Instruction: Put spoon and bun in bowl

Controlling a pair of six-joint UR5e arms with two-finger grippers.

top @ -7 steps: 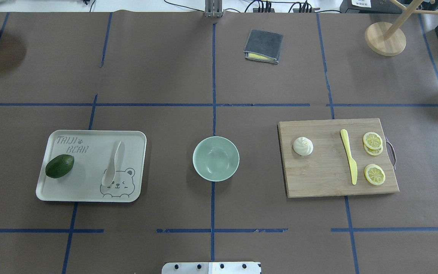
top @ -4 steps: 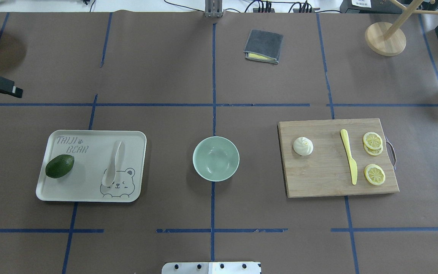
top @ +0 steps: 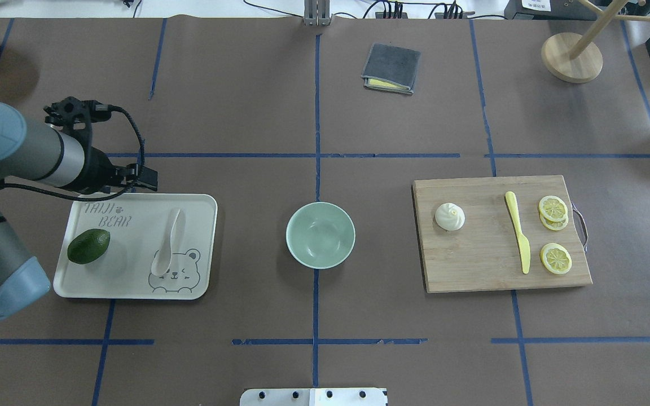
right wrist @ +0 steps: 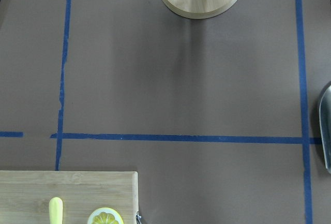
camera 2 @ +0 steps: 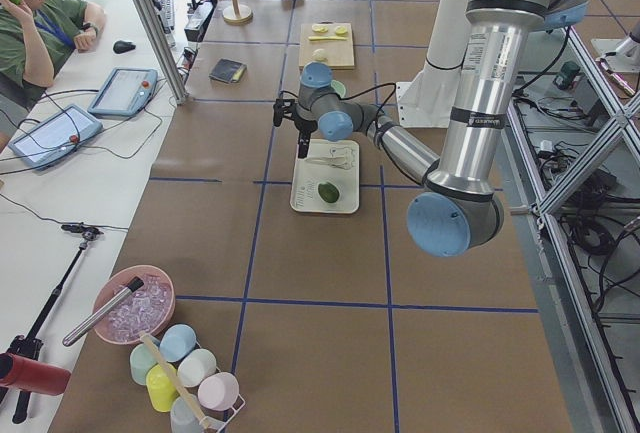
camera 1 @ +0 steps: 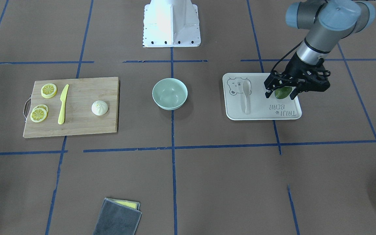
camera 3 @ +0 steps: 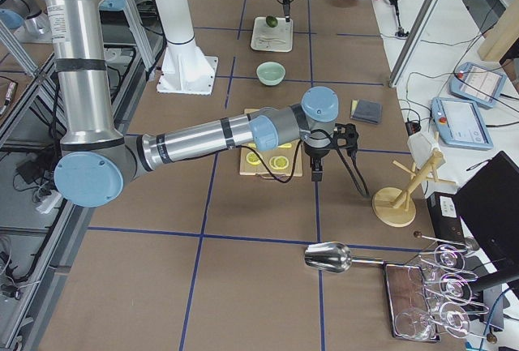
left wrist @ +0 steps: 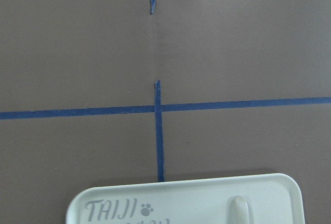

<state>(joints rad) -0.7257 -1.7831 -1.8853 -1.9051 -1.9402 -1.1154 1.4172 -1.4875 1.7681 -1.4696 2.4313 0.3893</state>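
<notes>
The white spoon lies on the bear-print tray, scoop toward the robot; its handle tip shows in the left wrist view. The white bun sits on the wooden cutting board. The mint-green bowl stands empty at the table's middle. My left gripper is open and empty, held above the tray's far left part; it also shows in the overhead view. My right gripper hangs beyond the board's far right side, seen only in the exterior right view, and is empty, but I cannot tell whether it is open or closed.
A dark green fruit lies on the tray's left. A yellow knife and lemon slices lie on the board. A folded grey cloth and a wooden stand are at the back.
My left arm has come into the overhead view from the left, and its gripper now hangs by the tray's far edge. Spoon, bun and bowl have not moved.
</notes>
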